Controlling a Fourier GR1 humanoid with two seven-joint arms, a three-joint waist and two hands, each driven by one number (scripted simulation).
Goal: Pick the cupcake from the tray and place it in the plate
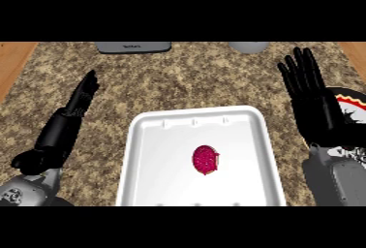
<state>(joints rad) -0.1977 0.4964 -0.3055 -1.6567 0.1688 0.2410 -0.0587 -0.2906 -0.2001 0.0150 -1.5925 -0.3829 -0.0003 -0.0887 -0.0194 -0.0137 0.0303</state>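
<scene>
A cupcake point(205, 160) with dark pink topping lies in the middle of a white tray point(146, 160) at the centre front of the counter. A black plate point(352, 109) with a white and red pattern sits at the right edge, mostly hidden behind my right forearm. My right hand point(306, 85) is open, fingers straight and pointing away, just left of the plate and up-right of the tray. My left hand point(80, 99) is open too, seen edge-on, fingers straight, left of the tray. Neither hand touches the cupcake.
The counter top is speckled brown stone with wooden strips at both sides. A grey flat appliance point(133, 47) stands at the back edge, and a grey round object point(250, 47) sits at the back right.
</scene>
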